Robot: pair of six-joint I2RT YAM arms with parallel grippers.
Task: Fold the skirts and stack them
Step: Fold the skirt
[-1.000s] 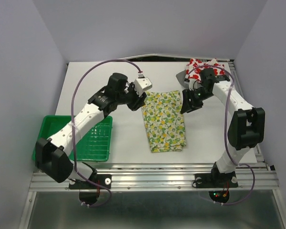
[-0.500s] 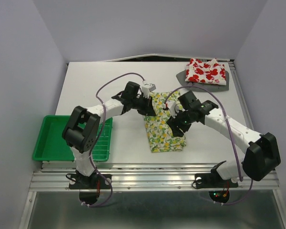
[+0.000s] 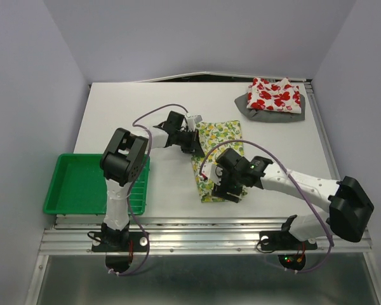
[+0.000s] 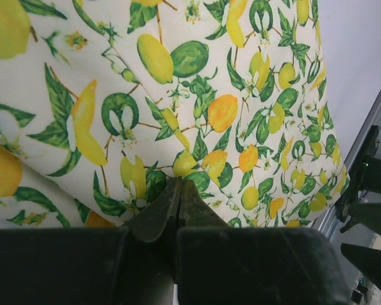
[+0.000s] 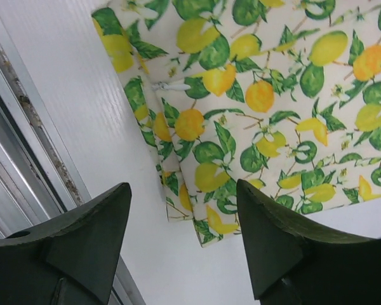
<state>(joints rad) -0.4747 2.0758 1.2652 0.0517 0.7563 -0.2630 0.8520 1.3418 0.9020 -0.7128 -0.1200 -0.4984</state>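
White table [image 3: 114, 114]: left gripper [image 4: 178, 190] pinched shut on lemon skirt [image 3: 222, 133] left edge; right gripper [image 5: 183, 197] jaws spread above near corner.

lemon skirt [image 3: 219, 132]: in the top view, partly under the right hand [image 3: 232, 189] and the left hand [image 3: 192, 141]; cropped by both wrist views.
grey skirt [image 3: 276, 115]: mostly hidden beneath the red-print skirt [image 3: 274, 95].
left hand grip: cloth between the closed tips, cannot tell.

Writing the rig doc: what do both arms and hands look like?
The left arm and right arm: white links, black joint housings, a purple cable along each. The left hand and right hand: dark, tapered wedge fingers.
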